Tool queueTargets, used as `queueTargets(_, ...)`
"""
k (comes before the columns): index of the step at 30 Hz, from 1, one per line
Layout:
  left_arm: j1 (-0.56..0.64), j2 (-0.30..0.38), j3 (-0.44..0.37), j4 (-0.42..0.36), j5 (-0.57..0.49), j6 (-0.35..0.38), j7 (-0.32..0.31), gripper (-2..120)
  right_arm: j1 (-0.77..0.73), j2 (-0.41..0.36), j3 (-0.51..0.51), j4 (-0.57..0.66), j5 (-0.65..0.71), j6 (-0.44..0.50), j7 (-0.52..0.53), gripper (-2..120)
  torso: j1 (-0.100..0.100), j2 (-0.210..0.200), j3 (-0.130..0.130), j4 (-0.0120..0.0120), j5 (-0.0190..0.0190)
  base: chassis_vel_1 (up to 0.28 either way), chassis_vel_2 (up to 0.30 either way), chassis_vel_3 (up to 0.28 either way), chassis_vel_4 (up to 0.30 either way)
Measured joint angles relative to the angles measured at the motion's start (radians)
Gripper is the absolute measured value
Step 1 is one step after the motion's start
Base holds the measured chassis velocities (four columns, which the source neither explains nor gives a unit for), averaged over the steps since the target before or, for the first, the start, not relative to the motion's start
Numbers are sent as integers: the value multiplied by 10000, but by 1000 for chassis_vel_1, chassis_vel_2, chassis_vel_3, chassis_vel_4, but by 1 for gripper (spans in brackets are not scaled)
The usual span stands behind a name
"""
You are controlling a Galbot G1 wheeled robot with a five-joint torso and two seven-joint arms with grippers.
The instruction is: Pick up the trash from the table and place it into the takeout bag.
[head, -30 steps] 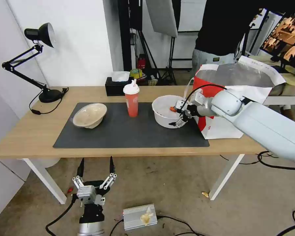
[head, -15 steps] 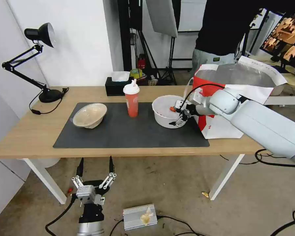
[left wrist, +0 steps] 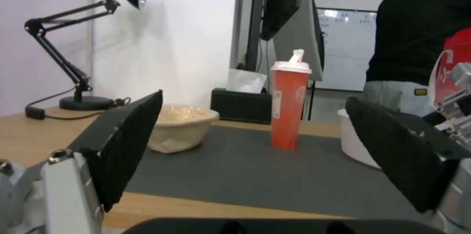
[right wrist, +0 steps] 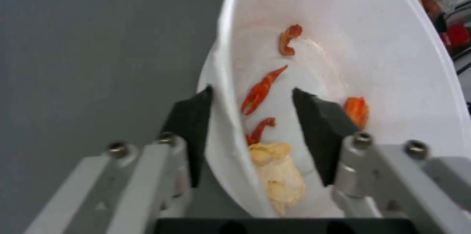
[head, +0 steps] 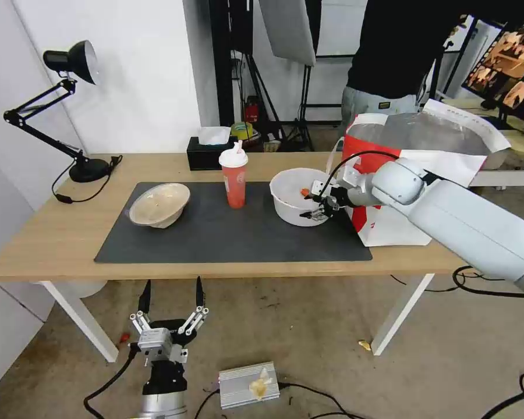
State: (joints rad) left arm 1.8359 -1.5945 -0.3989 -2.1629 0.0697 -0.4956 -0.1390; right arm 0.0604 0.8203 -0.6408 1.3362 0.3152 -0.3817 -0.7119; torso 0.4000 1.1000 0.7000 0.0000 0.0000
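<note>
On the dark mat (head: 227, 233) of the table (head: 52, 238) stands the trash: a beige bowl (head: 159, 203) at the left, a red cup (head: 234, 177) with lid and straw in the middle, and a deep white bowl (head: 294, 195) at the right. My right gripper (head: 310, 208) straddles that bowl's right rim. In the right wrist view the gripper (right wrist: 252, 98) is open, one finger against the outer wall, the other inside above food scraps in the white bowl (right wrist: 392, 79). The takeout bag (head: 402, 174) stands open just right of the bowl. Below the table's front edge my left gripper (head: 170, 294) is parked open.
A black tissue box (head: 209, 151) sits behind the cup and a desk lamp (head: 70, 110) stands at the far left corner. A person (head: 390, 58) stands behind the bag. A metal box (head: 247, 384) and cables lie on the floor.
The right gripper's fingers have drawn closer together around the white bowl's rim, and the wrist has shifted slightly left and down. The left arm has stayed put.
</note>
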Motion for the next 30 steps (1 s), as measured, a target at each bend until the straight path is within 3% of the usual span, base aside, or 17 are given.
queueTargets(11,-37,0,-31,6,3,16,-6,100,91,30,-8,-27,-23,58,-120,1,0,0,0,0,0,0,0,0,0)
queueTargets(30,-1,-3,-47,-64,42,20,-10,100,71,28,-22,28,308,244,-129,0,0,-1,0,-1,0,0,0,0,0)
